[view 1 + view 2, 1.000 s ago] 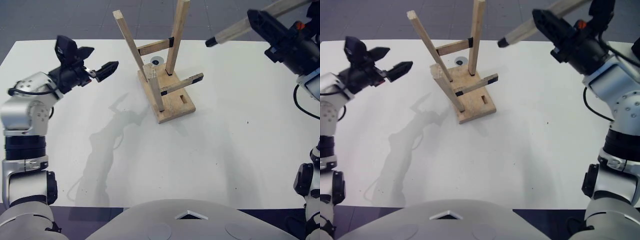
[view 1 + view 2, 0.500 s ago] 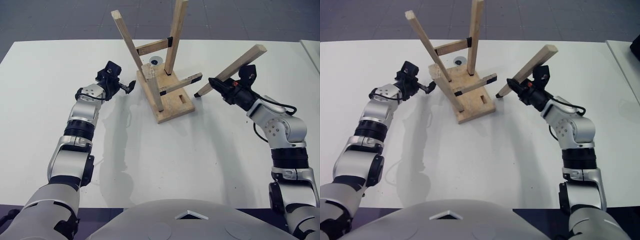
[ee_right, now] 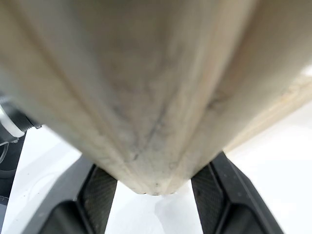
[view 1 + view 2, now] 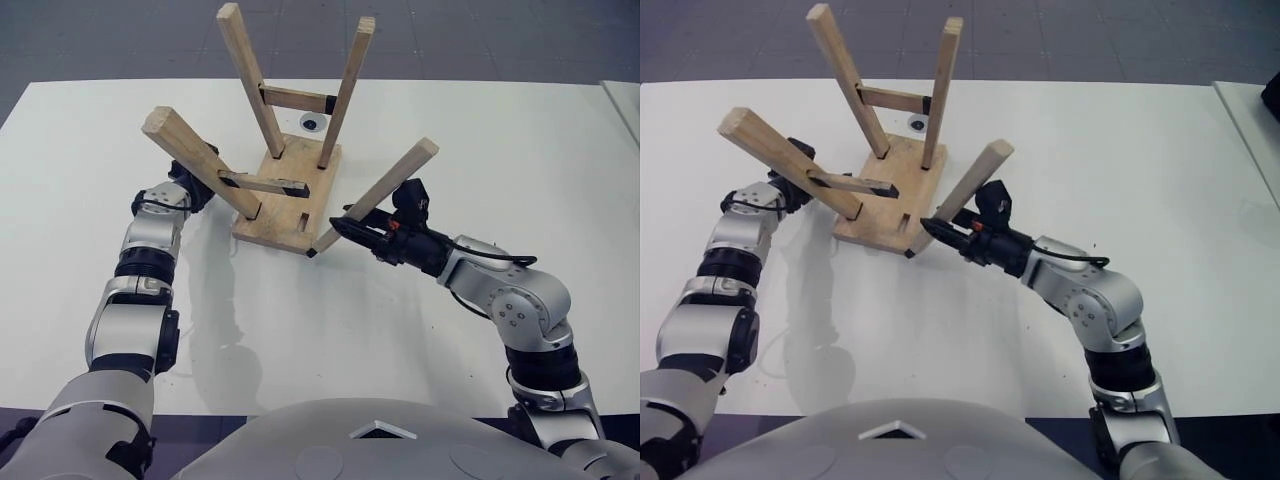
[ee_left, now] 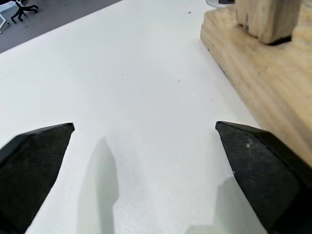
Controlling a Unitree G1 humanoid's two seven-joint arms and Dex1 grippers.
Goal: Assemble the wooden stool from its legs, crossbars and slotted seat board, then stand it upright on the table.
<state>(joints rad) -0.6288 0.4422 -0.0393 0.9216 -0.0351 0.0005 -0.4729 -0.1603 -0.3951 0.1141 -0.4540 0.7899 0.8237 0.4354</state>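
Observation:
The slotted seat board point(image 4: 283, 205) lies flat on the white table point(image 4: 500, 130) with three legs standing up from it. Two of them point(image 4: 247, 78) point(image 4: 345, 92) are joined by a crossbar point(image 4: 296, 98). The third leg point(image 4: 195, 160) leans far left, with a second crossbar point(image 4: 262, 185) sticking out from it, its other end free. My right gripper point(image 4: 358, 228) is shut on a fourth leg point(image 4: 385, 188), which slants with its lower end at the board's near corner. In the right wrist view that leg point(image 3: 146, 87) sits between the fingers point(image 3: 101, 191). My left gripper point(image 5: 146, 129) stands open on the table just left of the board point(image 5: 253, 73), partly hidden behind the leaning leg.
A small round disc point(image 4: 312, 124) lies on the table behind the board. Bare white tabletop spreads to the right and toward the near edge. The grey floor lies beyond the far edge.
The board with its legs has shifted left and turned. My right gripper has brought the fourth leg down from mid-air to the board's near corner. My left gripper has closed in on the board's left side.

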